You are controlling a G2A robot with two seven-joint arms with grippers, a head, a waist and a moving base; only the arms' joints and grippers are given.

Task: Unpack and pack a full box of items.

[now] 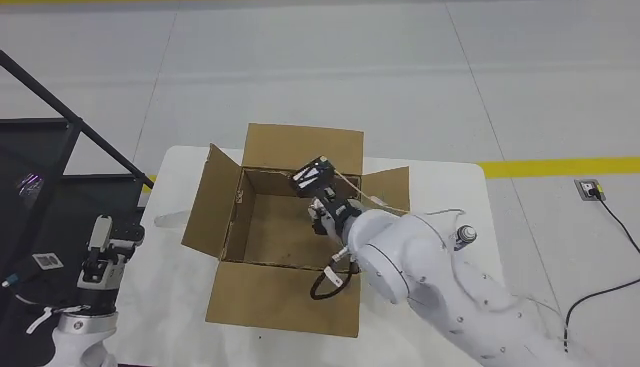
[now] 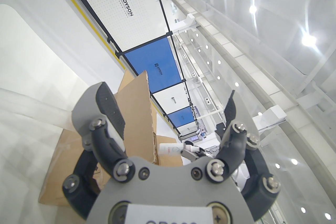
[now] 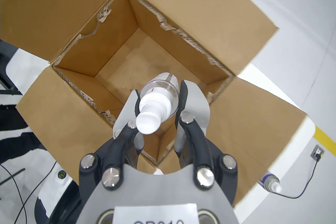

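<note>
An open cardboard box [image 1: 283,302] stands on the white table, all flaps folded out; its floor [image 3: 123,70] looks bare. My right gripper [image 3: 160,89] hangs over the box's opening, shut on a clear spray bottle [image 3: 157,97] with a white cap that points back at the wrist. From above, this gripper [image 1: 327,210] sits over the box's far right part. The left gripper [image 2: 168,93] is off to the box's left at the table's near corner [image 1: 100,232], tilted upward, open and holding nothing. The left wrist view shows a box flap [image 2: 136,109] and the held bottle [image 2: 170,149] farther off.
A second spray bottle [image 3: 269,181] lies on the table beyond the box's right flap, seen from above beside the right arm [image 1: 465,234]. A black frame and cables stand left of the table [image 1: 40,182]. A floor socket with a cable lies to the right [image 1: 589,189].
</note>
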